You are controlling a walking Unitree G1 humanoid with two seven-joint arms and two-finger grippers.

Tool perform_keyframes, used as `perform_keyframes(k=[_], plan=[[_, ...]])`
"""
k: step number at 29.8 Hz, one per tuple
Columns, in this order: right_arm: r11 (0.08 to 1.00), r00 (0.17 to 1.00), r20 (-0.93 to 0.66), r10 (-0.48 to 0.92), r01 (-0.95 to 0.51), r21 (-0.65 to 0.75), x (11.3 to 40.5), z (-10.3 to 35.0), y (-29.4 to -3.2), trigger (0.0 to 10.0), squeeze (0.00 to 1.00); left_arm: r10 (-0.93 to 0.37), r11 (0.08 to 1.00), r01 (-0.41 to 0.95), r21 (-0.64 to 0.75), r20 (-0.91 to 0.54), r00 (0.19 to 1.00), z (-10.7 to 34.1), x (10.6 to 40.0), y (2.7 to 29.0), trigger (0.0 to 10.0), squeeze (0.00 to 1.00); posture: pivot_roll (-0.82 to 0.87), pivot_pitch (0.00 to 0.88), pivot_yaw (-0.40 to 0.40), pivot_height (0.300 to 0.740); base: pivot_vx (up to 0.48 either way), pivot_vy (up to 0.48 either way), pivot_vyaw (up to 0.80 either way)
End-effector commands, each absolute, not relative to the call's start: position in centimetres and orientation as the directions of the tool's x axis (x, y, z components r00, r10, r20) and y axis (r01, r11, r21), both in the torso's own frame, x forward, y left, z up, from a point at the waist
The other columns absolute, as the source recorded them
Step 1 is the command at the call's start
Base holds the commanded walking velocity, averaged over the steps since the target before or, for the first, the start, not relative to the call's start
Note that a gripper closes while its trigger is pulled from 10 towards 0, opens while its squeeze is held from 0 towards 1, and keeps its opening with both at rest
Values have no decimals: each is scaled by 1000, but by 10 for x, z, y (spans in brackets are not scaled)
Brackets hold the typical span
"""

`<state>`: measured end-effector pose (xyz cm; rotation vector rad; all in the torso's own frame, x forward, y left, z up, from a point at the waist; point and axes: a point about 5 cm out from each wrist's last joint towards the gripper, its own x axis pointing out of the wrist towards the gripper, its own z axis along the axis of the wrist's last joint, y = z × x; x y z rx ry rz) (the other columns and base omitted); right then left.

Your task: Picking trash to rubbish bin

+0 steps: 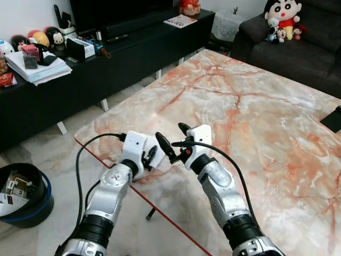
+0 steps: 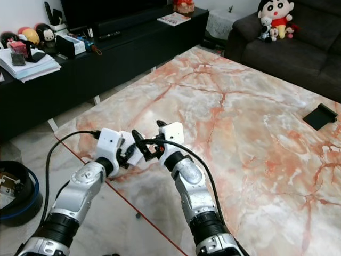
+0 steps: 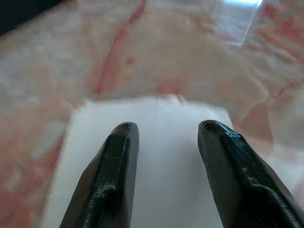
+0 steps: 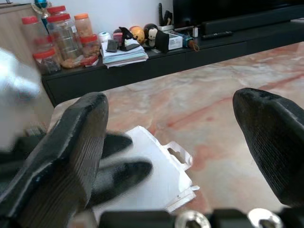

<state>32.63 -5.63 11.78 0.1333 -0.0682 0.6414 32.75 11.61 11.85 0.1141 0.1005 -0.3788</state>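
A flat white piece of packaging (image 4: 159, 178) lies on the marble table (image 1: 250, 106), close to its near corner. My left gripper (image 3: 164, 128) is open and low over it, both black fingers (image 3: 114, 161) spread across the white sheet (image 3: 164, 156). In the left eye view, my left gripper (image 1: 150, 157) hides most of the sheet. My right gripper (image 1: 171, 136) is open just beside it, slightly higher, its fingers wide apart and holding nothing. The rubbish bin (image 1: 24, 200), black with a blue rim, stands on the floor to the left, with some trash inside.
A black TV console (image 1: 106, 64) with papers and toys runs along the far left. A dark sofa (image 1: 298, 48) with plush dolls is at the back right. A black object (image 1: 333, 118) lies at the table's right edge. The table's red-trimmed edge (image 1: 154, 205) crosses under my arms.
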Motion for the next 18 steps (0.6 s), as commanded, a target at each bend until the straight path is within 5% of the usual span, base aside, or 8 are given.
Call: perform_keyframes(k=[1, 11, 18], plan=[[797, 802, 113, 587, -597, 98, 328, 120, -57, 10000, 0, -361, 912, 371, 176, -89, 928, 130, 326, 118, 10000, 0, 35, 75, -72, 740, 0, 0, 0], [793, 800, 101, 591, -599, 112, 327, 116, -51, 10000, 0, -457, 680, 411, 608, -87, 885, 154, 302, 120, 10000, 0, 59, 96, -69, 740, 0, 0, 0], [792, 800, 91, 593, -600, 112, 327, 114, -50, 10000, 0, -570, 479, 508, 716, -187, 800, 156, 285, 108, 10000, 0, 70, 101, -69, 740, 0, 0, 0]])
